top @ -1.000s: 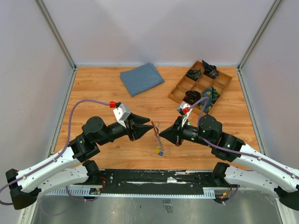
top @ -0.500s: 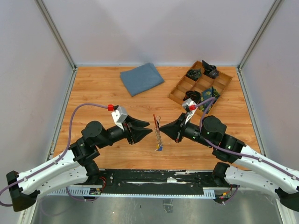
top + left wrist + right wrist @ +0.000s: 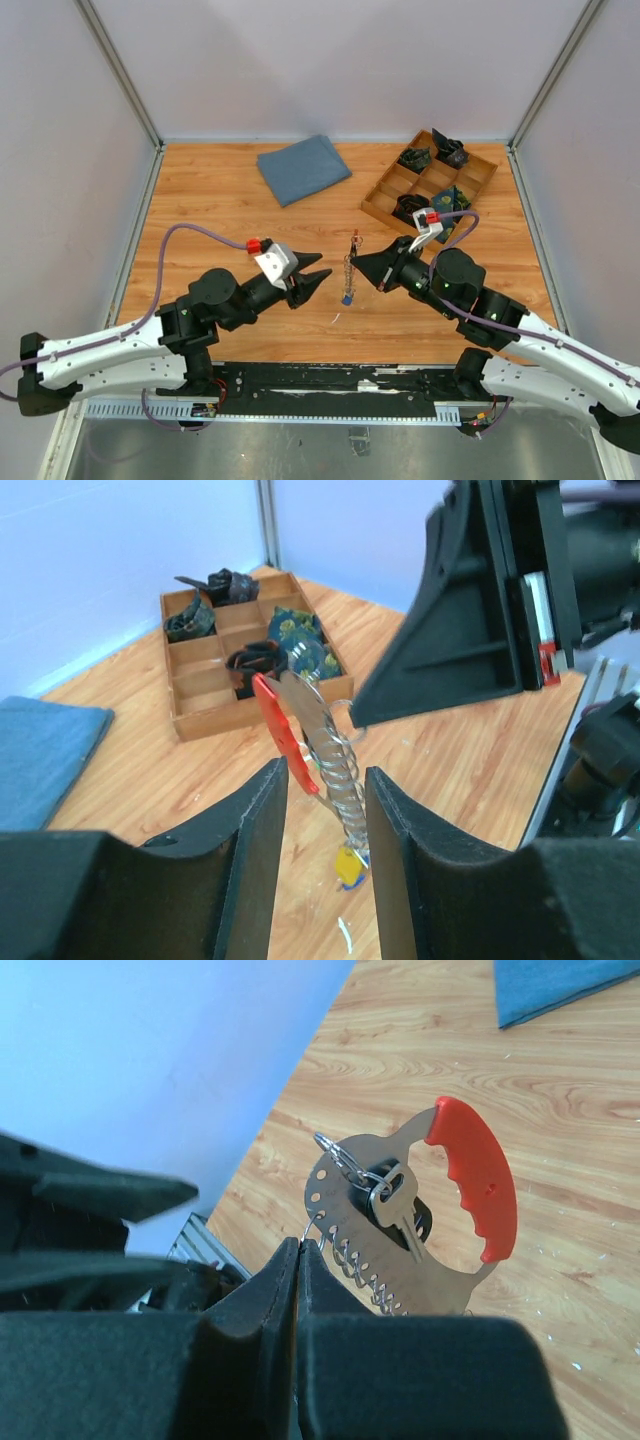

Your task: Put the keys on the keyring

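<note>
The right tool (image 3: 358, 266) has carried the bunch toward 1 o'clock in the top view. The left tool (image 3: 323, 266), which was up against the bunch a second ago, has barely moved and now sits apart from it, at its 9 o'clock.

The right tool is pinched closed on the thin silver edge of the keyring (image 3: 475, 1175), whose red curve hangs clear of the surface (image 3: 220, 200). The keys (image 3: 396, 1200) hang from a small ring on it, with a coil and a blue-tipped end dangling toward 6 o'clock.

The left tool's fingers are parted to a moderate gap and hold nothing. In its wrist view the red curve shows just beyond that gap. My reading is that the right arm has moved the bunch away to re-aim, so threading is paused. I cannot tell whether every key is on.
</note>
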You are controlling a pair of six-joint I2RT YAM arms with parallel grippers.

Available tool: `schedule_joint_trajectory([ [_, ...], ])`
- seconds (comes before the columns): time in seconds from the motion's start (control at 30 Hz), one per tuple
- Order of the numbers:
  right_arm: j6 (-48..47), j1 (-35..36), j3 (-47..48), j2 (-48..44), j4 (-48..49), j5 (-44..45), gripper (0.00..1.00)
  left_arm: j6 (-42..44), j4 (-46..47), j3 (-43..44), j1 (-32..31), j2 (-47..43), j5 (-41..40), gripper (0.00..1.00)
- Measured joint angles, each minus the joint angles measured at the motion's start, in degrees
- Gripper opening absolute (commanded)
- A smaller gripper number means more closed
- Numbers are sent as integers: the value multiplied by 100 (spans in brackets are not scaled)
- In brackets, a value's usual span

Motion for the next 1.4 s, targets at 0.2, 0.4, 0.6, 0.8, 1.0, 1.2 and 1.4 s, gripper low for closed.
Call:
schedule_joint_trajectory([
  [0.2,450,0,2,-138,-122,498,1,695,446,-223,-704,402,-1016,47],
  [0.4,811,0,116,-162,-186,789,1,1499,1167,-402,-914,673,-1574,55],
  [0.6,1259,0,249,-146,-260,922,1,2562,2288,-649,-1241,1012,-1976,55],
  [0.8,1744,0,306,-122,-396,994,1,3434,3416,-977,-1362,1399,-2299,53],
  [1.0,2068,0,376,-96,-474,1051,1,3847,4214,-984,-1403,1790,-2326,43],
  [1.2,2249,0,378,-96,-490,1069,1,3862,4533,-981,-1434,2013,-2238,36],
  [1.4,2376,0,376,-98,-555,1113,1,3847,4660,-951,-1567,2186,-2240,33],
])
